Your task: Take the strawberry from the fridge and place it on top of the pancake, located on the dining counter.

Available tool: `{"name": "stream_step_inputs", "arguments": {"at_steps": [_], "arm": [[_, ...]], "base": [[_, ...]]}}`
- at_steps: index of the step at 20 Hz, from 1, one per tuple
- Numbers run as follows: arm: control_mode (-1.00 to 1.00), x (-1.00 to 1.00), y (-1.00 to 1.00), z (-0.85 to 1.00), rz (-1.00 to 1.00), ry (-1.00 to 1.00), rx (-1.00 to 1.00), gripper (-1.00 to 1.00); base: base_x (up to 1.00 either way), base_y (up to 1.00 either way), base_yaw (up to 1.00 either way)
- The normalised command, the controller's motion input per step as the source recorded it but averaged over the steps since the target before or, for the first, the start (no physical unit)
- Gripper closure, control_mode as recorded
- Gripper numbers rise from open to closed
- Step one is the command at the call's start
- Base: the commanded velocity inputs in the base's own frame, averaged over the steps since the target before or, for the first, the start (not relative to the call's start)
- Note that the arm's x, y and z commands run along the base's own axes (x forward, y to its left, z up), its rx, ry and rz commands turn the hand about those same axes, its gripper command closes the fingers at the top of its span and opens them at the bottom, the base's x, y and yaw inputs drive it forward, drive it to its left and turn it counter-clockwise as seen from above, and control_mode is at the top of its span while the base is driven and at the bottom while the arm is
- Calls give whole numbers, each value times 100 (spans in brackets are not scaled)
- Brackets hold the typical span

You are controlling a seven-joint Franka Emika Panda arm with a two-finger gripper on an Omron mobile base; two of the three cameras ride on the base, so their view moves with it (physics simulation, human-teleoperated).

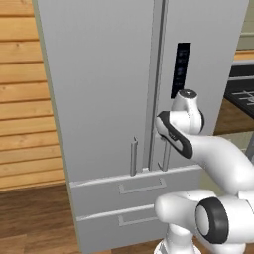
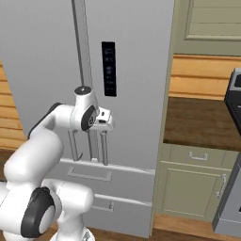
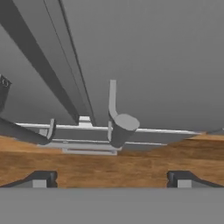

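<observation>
The fridge [image 1: 99,99] stands shut, both doors closed, so the strawberry is out of sight; presumably it sits on a shelf inside.

Going left to right in the hand view: the left door's handle [image 3: 30,135] runs off to the left, then comes the seam between the doors, then the right door's handle [image 3: 118,127], whose upper end lies almost straight ahead of the hand, between the two fingers [image 3: 39,179] and a little above them. That handle's long axis is vertical in the room, as the right base view shows [image 2: 104,148], with the gripper [image 2: 107,123] just above and in front of its upper end.

The fingers are spread fully apart and released, holding nothing and touching nothing. By my judgement, the coming move is a short reach forward to bracket that bar.
</observation>
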Motion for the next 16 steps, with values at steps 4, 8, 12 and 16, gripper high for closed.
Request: {"name": "stream_step_inputs", "arguments": {"at_steps": [4,8,12,16], "arm": [[-100,36,-11,-14,0,-1,-3,-100],[-100,18,0,-8,0,0,0,-100],[-100,13,0,-17,0,0,0,-100],[-100,29,-1,-27,0,0,0,-100]], "base": [[0,0,0],[0,0,0],[0,0,0],[0,0,0]]}}
